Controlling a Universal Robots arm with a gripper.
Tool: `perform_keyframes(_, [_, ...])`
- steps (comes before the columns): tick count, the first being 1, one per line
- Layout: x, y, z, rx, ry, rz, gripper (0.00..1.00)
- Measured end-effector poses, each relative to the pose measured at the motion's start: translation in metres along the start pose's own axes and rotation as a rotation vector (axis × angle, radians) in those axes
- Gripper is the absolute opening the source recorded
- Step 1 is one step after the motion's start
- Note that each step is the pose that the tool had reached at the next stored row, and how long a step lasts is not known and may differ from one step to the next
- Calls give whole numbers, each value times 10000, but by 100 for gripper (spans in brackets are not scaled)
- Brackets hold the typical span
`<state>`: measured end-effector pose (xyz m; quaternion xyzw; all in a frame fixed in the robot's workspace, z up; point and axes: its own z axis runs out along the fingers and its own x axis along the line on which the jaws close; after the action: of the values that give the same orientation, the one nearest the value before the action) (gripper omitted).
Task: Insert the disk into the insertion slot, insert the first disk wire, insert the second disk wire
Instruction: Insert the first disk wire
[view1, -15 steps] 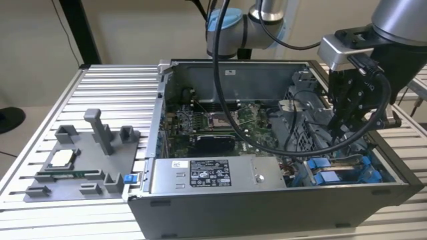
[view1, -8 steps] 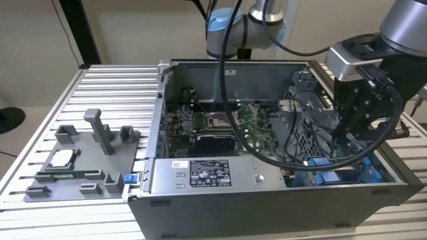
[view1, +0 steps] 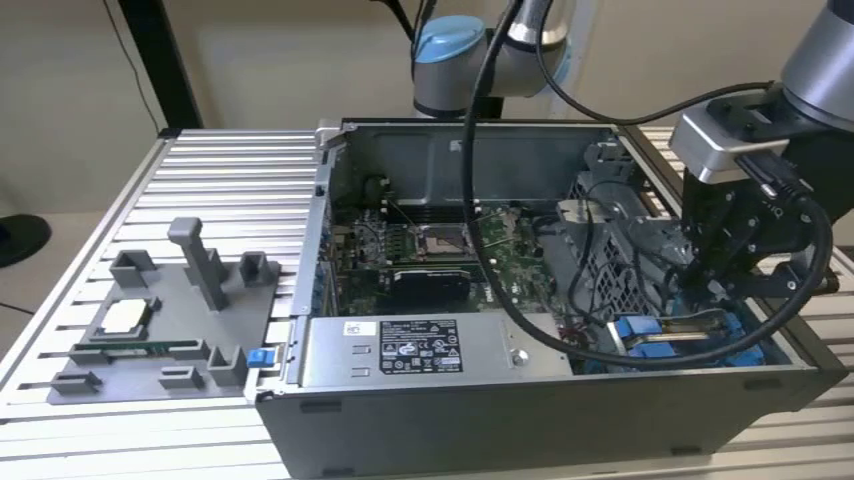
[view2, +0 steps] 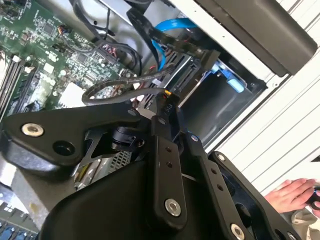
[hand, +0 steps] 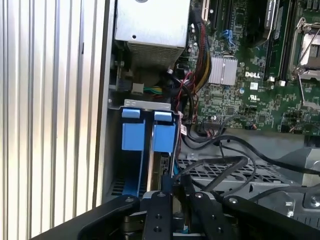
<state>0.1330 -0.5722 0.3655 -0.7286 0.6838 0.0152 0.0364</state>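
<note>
Exterior view first: the counter carries the open case toward the exterior view's right edge. The pincer is down inside it, at the case corner nearest the counter's front edge on that side.

Your risks, as I judge them:
- The arm's hose hangs into the case and could catch on a wall if the wrist swings.
- A person's hand shows past the counter's edge, away from the case and the arm's links. Watch it.
- Loose black cables loop around the pincer and could snag or be dragged across the board.
- In the second wrist view the pincer looks narrow, pinched on the black plug of a wire. A skewed plug could jam at the disk's connector or twist out of the grip.
- A blue cable lies near the same spot and could get trapped under the plug.

Containers:
- The case holds the board, a grey labelled box along its front wall, a perforated cage and the slot.
- The grey tray, near the counter's opposite edge, holds a processor chip and a green memory stick.
- The slot holds two blue carriers side by side. The disk is seated there, directly ahead of the pincer.
</note>
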Motion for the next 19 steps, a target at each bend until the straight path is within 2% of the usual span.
perform_keyframes(4, [30,-78,23,0,1,5,0])
perform_keyframes(11, [32,-93,27,0,2,6,0])
perform_keyframes(15, [35,-108,67,-61,-2,11,0])
perform_keyframes(19, [41,-112,129,-66,3,201,0])
